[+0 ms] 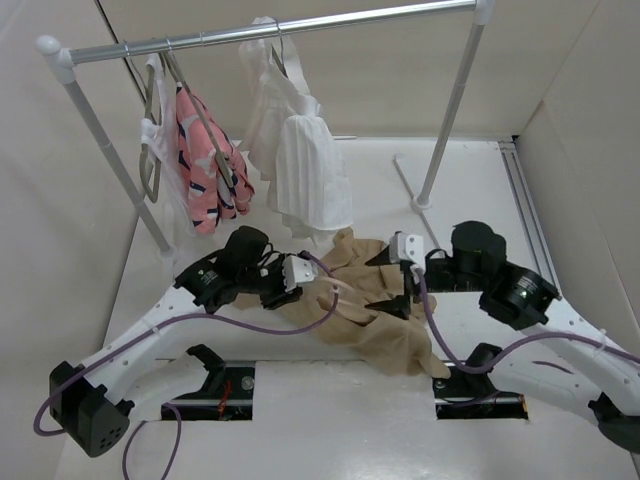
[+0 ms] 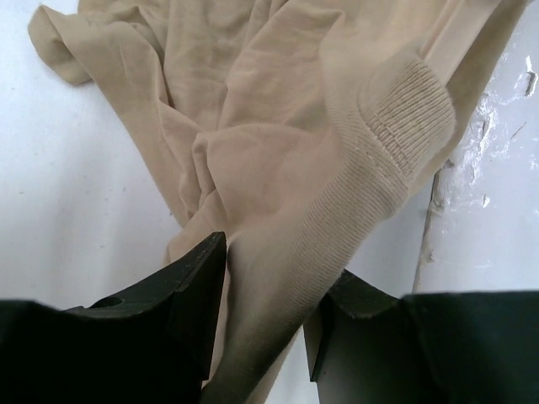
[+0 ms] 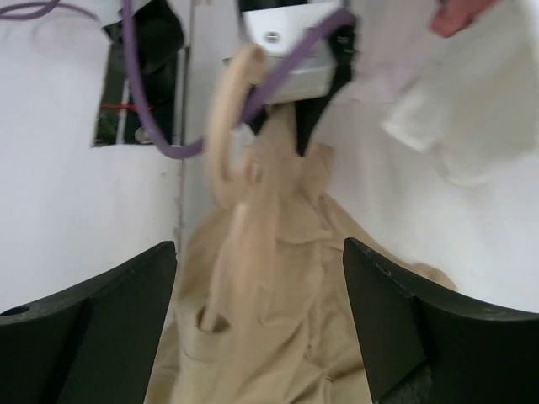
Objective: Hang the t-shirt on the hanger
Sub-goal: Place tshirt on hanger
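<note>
The tan t-shirt lies crumpled on the white table between the two arms. My left gripper is at its left edge, and the left wrist view shows it shut on the t-shirt's ribbed collar band. The pale beige-pink hanger stands with its hook up beside my left gripper, and its stem runs down into an opening in the shirt. The hook also shows in the top view. My right gripper is wide open and empty, over the shirt and apart from the hanger; in the top view it is at the shirt's right side.
A clothes rail at the back carries a white ribbed top and a pink patterned garment on grey hangers. Its right post stands behind the shirt. Two slots are cut in the table near the arm bases. A purple cable trails from the left wrist.
</note>
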`<action>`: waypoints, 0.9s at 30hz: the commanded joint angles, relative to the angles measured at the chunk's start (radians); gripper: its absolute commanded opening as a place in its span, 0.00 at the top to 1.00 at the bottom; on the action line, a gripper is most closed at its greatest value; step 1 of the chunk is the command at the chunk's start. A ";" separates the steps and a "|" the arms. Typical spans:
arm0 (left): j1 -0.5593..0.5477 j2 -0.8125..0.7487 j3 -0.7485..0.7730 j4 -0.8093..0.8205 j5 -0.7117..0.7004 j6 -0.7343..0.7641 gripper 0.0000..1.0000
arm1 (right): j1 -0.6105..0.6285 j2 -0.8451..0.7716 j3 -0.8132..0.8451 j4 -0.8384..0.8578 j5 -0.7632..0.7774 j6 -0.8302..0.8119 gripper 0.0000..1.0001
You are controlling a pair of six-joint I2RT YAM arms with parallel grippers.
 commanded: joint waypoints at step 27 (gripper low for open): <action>0.242 0.123 0.188 -0.101 0.239 0.054 0.89 | 0.083 -0.095 -0.050 -0.174 0.255 0.154 1.00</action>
